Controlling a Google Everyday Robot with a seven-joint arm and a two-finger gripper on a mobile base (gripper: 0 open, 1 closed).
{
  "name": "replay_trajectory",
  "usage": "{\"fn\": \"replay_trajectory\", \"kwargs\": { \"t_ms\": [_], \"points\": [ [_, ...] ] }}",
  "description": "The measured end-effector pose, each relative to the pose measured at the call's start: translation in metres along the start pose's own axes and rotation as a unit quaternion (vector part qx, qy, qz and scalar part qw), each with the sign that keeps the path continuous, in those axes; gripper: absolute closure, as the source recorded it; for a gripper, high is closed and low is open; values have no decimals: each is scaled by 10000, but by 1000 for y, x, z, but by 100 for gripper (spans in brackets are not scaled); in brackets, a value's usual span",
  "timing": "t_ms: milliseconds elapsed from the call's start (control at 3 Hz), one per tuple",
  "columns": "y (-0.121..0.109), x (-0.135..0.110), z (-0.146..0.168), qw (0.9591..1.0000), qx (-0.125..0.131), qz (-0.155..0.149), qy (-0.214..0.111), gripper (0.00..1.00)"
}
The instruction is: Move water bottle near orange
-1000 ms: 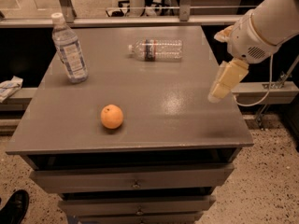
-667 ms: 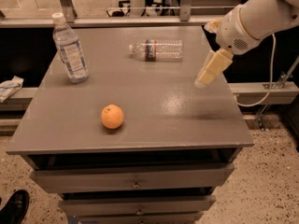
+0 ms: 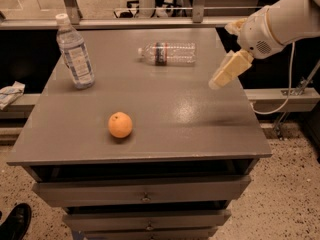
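The water bottle (image 3: 167,53), clear with a dark red-and-blue label band, lies on its side at the back of the grey table top (image 3: 175,114), cap pointing left. The orange (image 3: 120,125) sits near the front left of the top. My gripper (image 3: 219,81), with pale yellowish fingers, hangs above the table's right side, to the right of the lying bottle and slightly nearer the front, not touching it. The white arm reaches in from the upper right.
A second upright bottle (image 3: 75,51) with a pale label and white cap stands at the back left. The table has drawers (image 3: 145,196) below its front edge. A black shoe (image 3: 14,223) is on the floor at the lower left. A rail runs behind the table.
The gripper has moved left and toward the back of the table, closer to the lying bottle. The bottles and the orange have not moved.
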State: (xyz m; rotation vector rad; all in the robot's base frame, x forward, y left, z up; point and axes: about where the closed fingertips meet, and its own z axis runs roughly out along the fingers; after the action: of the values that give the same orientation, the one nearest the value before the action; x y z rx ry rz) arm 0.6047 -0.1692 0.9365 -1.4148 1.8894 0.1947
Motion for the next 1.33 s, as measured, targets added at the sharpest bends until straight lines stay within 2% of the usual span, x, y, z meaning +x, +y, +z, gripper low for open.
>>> {"fn": "replay_trajectory", "kwargs": {
  "t_ms": [333, 667, 1000, 1333],
  "points": [
    [-27, 2, 20, 9974, 148, 479, -525, 0],
    [-60, -6, 49, 9914, 197, 823, -1003, 0],
    [-87, -13, 81, 9880, 212, 961, -1189, 0],
    [-107, -16, 120, 9878, 135, 1010, -1182, 0]
  ]
}}
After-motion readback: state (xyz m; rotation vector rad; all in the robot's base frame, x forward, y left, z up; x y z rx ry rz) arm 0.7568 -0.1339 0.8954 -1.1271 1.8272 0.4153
